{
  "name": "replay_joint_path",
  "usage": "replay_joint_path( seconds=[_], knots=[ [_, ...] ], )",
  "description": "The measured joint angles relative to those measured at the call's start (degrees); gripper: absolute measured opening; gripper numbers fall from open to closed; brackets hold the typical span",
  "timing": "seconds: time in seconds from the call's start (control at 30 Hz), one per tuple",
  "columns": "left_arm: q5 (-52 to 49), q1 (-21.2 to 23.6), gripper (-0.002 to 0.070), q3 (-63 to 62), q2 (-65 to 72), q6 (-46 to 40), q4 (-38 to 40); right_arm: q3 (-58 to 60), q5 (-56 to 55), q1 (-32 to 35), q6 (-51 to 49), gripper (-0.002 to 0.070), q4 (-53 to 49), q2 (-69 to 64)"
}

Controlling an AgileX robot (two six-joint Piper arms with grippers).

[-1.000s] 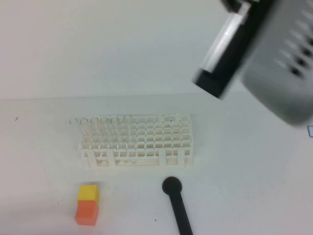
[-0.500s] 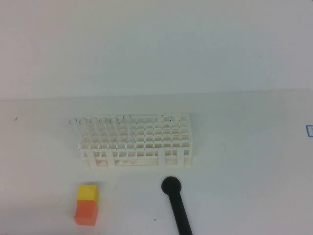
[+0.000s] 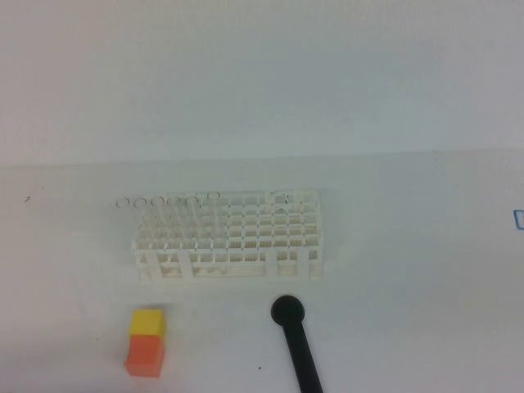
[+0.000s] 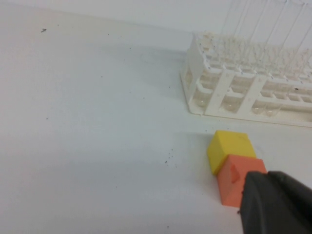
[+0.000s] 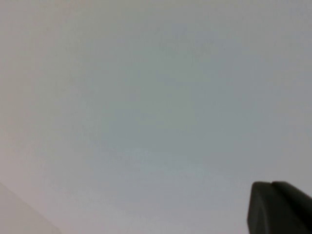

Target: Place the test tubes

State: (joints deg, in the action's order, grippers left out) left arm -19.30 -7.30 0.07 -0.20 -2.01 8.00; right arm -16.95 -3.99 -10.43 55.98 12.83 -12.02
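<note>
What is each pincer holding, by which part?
Cannot tell: only a corner shows of the left pincer, by the orange block, and the right pincer, facing bare background.

The rack (image 3: 229, 237) looks like white plastic, the tubes (image 4: 258, 29) clear and glossy, the table (image 3: 409, 286) matt, and the left gripper (image 4: 278, 204) and right gripper (image 5: 280, 207) matt black.

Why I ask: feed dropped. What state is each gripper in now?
Left gripper: cannot be told; only a dark edge shows, by the orange block.
Right gripper: cannot be told; only a dark edge shows, against blank grey.
</note>
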Motion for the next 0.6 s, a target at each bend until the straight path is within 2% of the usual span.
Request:
replay_joint_path(
  seconds=[0.13, 0.6],
  knots=[
    [-0.12, 0.0, -0.0001, 0.0, 0.0, 0.0, 0.0, 3.4, 0.93, 1.24, 0.0, -0.0001, 1.55, 5.19],
    [-0.12, 0.0, -0.0001, 0.0, 0.0, 0.0, 0.0, 11.38, 0.37, 1.32, -2.14, -0.0001, 5.85, 9.97]
  ],
)
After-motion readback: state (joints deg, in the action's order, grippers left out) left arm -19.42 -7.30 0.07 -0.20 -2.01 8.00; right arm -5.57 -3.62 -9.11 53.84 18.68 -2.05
